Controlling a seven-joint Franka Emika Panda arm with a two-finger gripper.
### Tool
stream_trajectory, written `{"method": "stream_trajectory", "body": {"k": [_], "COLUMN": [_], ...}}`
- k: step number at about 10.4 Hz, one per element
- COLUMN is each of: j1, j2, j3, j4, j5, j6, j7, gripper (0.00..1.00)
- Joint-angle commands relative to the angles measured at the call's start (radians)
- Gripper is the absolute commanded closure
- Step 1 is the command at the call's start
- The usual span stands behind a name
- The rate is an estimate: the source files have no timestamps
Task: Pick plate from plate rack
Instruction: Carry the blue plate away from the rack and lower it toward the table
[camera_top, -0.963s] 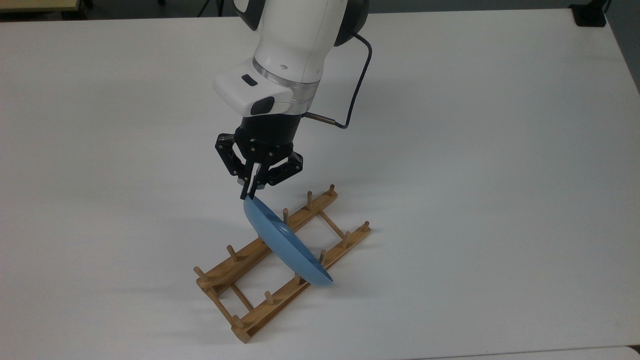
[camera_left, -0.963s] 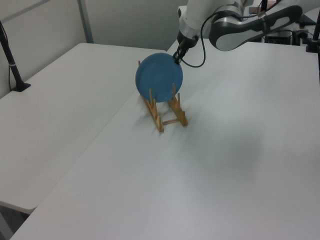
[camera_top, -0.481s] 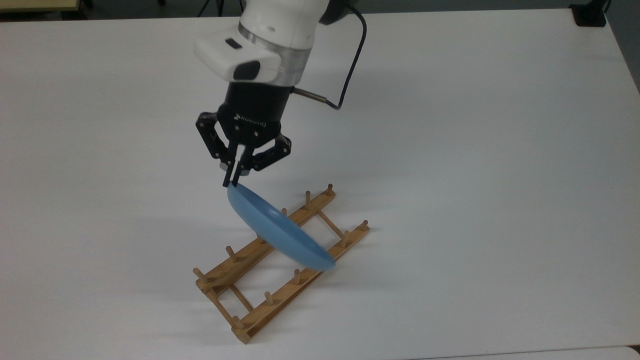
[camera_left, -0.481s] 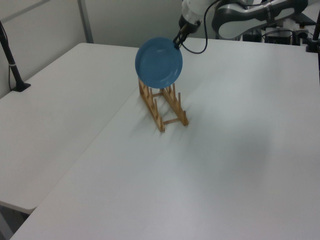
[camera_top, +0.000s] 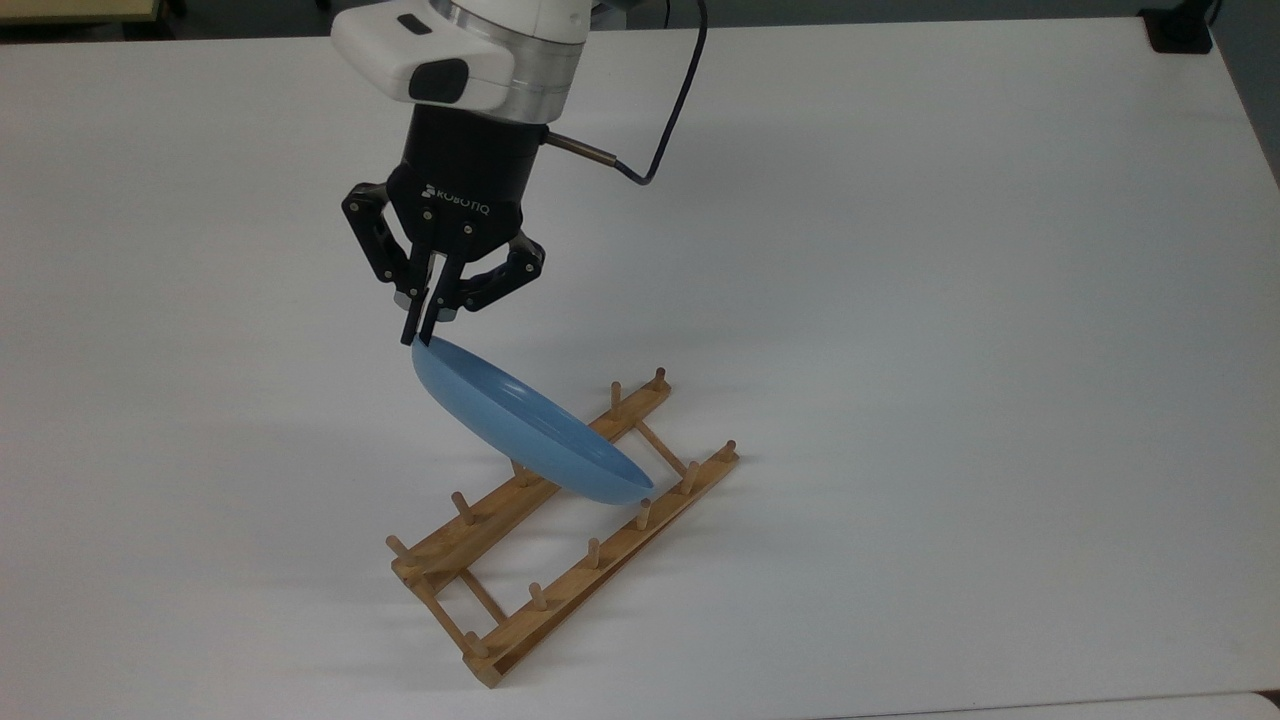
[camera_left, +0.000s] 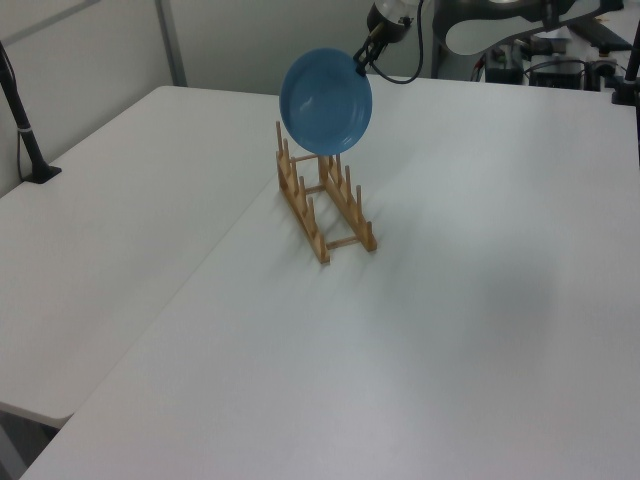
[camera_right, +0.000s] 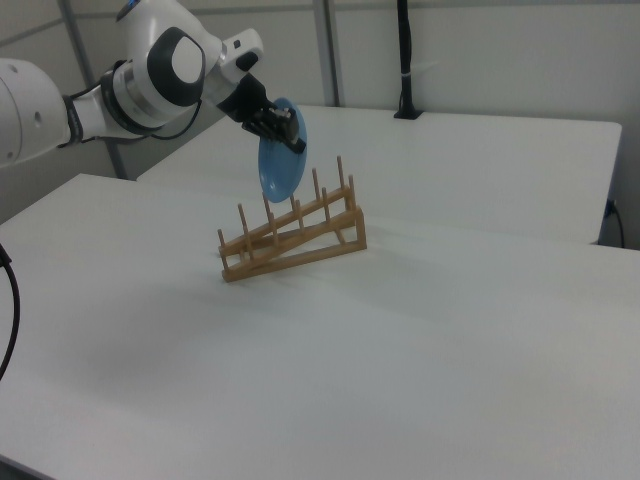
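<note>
The light-blue plate hangs tilted in the air just above the wooden plate rack, clear of its pegs. My black gripper is shut on the plate's upper rim, with the white arm above it. In the left view the plate faces the camera above the rack, and the gripper pinches its upper right edge. The right view has the plate at a slant, over the rack, held by the gripper.
The rack stands alone on a wide white table. A black post stands on a neighbouring table at the left view's left. A black cable loops from the wrist.
The gripper has risen and moved toward the top view's left, lifting the plate out from between the pegs. The rack has stayed in place.
</note>
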Motion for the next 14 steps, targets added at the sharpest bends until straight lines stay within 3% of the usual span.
{"method": "stream_trajectory", "body": {"k": [1, 3, 5, 6, 8, 11, 14], "j1": [-0.003, -0.011, -0.014, -0.02, -0.031, -0.025, -0.017], "j2": [-0.033, -0.04, -0.044, -0.044, -0.041, -0.039, 0.017], "j3": [-0.003, -0.003, 0.0, 0.0, 0.002, 0.007, 0.011], "j4": [-0.028, -0.025, -0.028, -0.039, -0.065, -0.171, -0.234], "j5": [0.178, 0.321, 0.39, 0.445, 0.465, 0.461, 0.455], "j6": [-0.099, -0.188, -0.315, -0.416, -0.562, -0.626, -0.634], "j7": [-0.135, -0.238, -0.321, -0.47, -0.731, -0.991, -1.117], "gripper": [1.0, 1.0, 1.0, 1.0, 1.0, 1.0, 1.0]}}
